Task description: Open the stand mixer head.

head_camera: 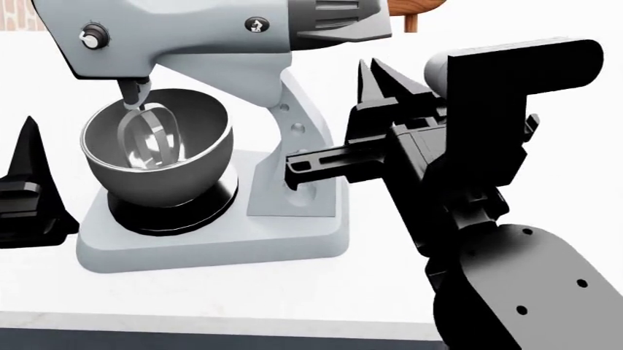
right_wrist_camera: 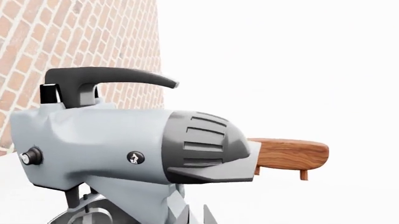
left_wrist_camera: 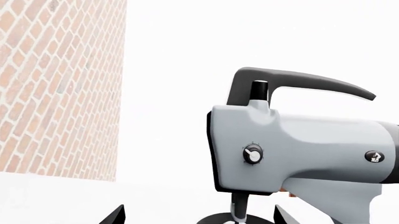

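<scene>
Right hand point(head_camera: 381, 79) state unclear, beside column point(head_camera: 292, 138); beater point(head_camera: 146, 138) inside steel bowl point(head_camera: 190, 157)

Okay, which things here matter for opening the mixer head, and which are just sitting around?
Part of the job:
mixer head
handle on top of it
right end effector
left end effector

Just there:
bowl
column
wooden board behind the mixer
brick wall
</scene>
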